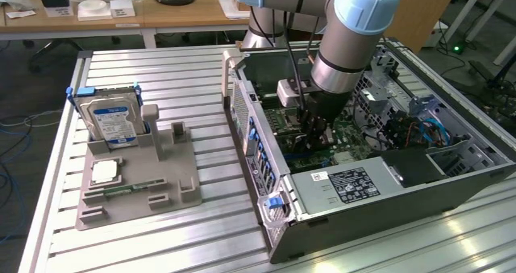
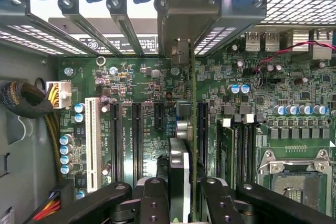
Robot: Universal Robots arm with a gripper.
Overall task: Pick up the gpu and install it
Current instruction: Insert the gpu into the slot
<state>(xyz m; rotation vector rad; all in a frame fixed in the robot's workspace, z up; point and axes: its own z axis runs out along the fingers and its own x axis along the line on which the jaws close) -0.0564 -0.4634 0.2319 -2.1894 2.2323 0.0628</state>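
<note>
Half the job looked done: the tool (image 2: 179, 199) was clamped on the gpu (image 2: 181, 169), held edge-down over the motherboard (image 2: 142, 85) slots, not visibly seated.

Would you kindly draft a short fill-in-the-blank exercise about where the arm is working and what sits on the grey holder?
1. The gripper is closed on the ____, held edge-on above the motherboard.
2. The arm reaches down into the open computer ____.
3. On the grey holder, the hard drive stands ____.
4. The holder sits toward the exterior view's ____ of the case.

Missing words: gpu; case; upright; left
</note>
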